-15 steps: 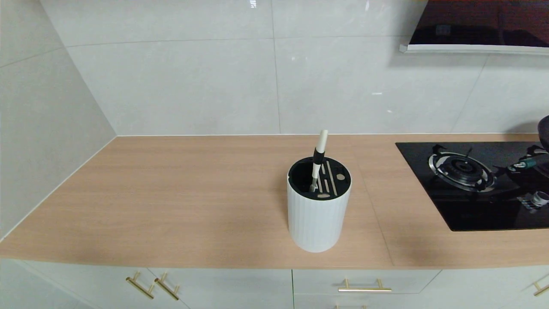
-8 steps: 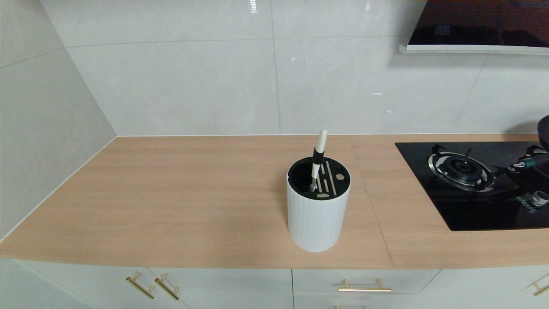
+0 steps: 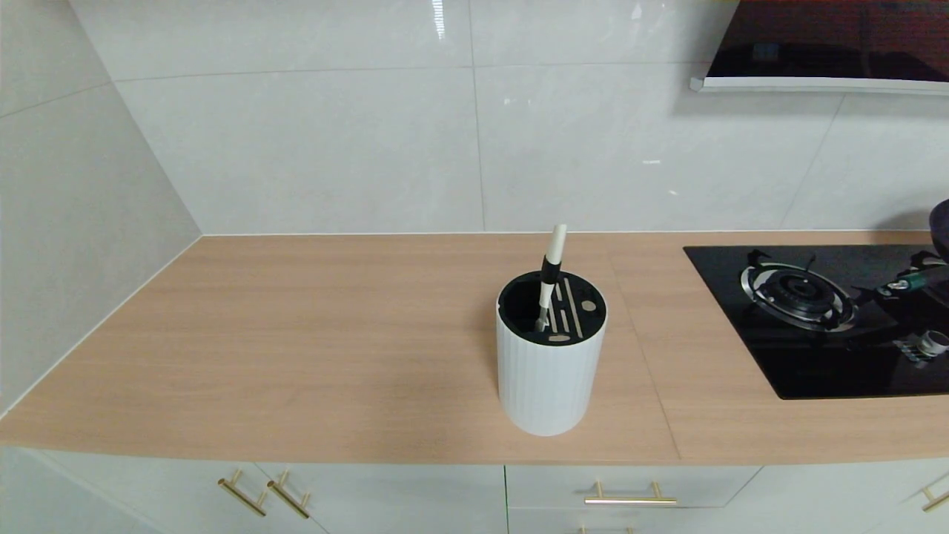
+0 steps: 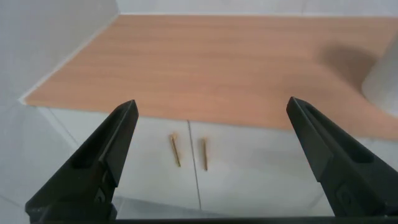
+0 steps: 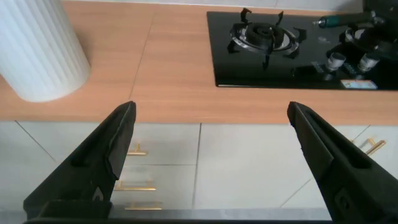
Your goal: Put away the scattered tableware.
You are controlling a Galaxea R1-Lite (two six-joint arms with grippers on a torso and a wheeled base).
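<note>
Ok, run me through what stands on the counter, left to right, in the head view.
White ribbed holder → gas burner → teal-handled item at the right edge.

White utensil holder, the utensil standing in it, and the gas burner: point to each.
white utensil holder [image 3: 547, 386], head view, ribbed wall.
utensil [image 3: 557, 243], head view, pale handle.
gas burner [image 3: 797, 289], head view, ring centre.
</note>
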